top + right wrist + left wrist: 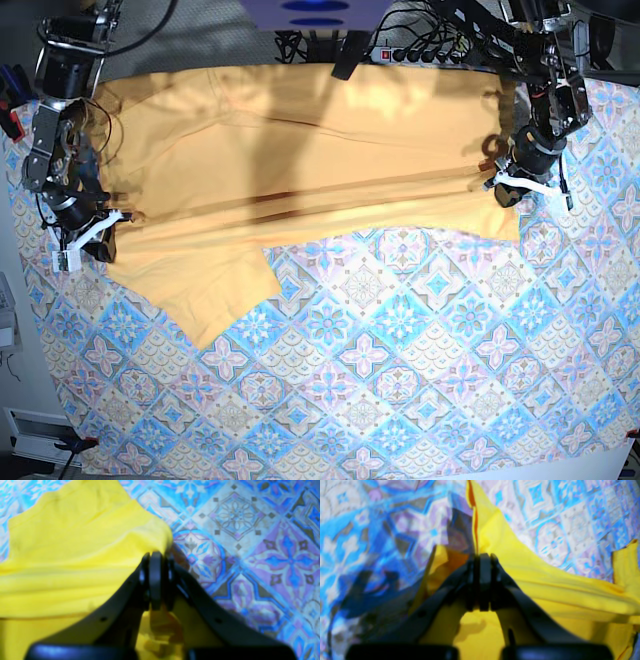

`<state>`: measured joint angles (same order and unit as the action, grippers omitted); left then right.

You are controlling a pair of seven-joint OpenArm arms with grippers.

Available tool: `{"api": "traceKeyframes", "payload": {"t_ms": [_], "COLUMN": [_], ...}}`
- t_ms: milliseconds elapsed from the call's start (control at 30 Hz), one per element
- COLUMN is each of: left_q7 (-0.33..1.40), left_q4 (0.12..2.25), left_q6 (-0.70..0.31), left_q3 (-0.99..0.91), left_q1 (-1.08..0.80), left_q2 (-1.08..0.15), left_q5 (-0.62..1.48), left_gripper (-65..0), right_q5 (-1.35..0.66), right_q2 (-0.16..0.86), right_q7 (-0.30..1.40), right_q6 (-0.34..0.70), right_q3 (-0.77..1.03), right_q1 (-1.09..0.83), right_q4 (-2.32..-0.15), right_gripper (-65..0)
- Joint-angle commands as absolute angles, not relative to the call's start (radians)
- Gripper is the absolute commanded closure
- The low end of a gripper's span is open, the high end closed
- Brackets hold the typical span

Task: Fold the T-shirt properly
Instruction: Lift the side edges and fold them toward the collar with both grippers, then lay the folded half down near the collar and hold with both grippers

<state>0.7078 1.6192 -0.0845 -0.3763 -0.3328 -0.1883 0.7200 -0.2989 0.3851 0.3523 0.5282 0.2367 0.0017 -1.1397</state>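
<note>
The T-shirt lies spread across the far half of the table, yellow-orange, with a long fold crease and one sleeve pointing toward the front left. My left gripper is at the shirt's right edge. In the left wrist view its fingers are shut on a raised ridge of the yellow cloth. My right gripper is at the shirt's left edge. The right wrist view shows that gripper shut on the cloth's corner.
The blue-and-pink patterned tablecloth covers the table and shows bare across the front half. Cables and a power strip run along the back edge. The arm bases stand at the back left and back right.
</note>
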Motion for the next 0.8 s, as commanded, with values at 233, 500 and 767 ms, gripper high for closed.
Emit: {"api": "traceKeyframes", "payload": {"t_ms": [233,500,767], "left_q7": [0.687,0.687,0.687], "left_q4": [1.713,1.715,1.712], "left_q6": [-0.131,-0.159,-0.159], "left_q3": [-0.407,-0.42,-0.42], "left_q1": [-0.429,-0.504,-0.524], "left_q2": [-0.203,-0.203,-0.203], "left_q5": [0.725,0.72,0.716], "left_gripper": [0.0,0.0,0.0], "right_q5": [-0.311,-0.312,-0.312], "right_q2": [0.406,0.403,0.403], "right_q7": [0.328,0.332,0.329], "right_q6": [0.524,0.524,0.524], "right_q3": [0.246,0.305,0.312], "right_q1": [-0.073,-0.168,-0.231], "right_q4": [-1.251,-1.34,-1.362], "right_gripper": [-0.8,-0.8,-0.8]}}
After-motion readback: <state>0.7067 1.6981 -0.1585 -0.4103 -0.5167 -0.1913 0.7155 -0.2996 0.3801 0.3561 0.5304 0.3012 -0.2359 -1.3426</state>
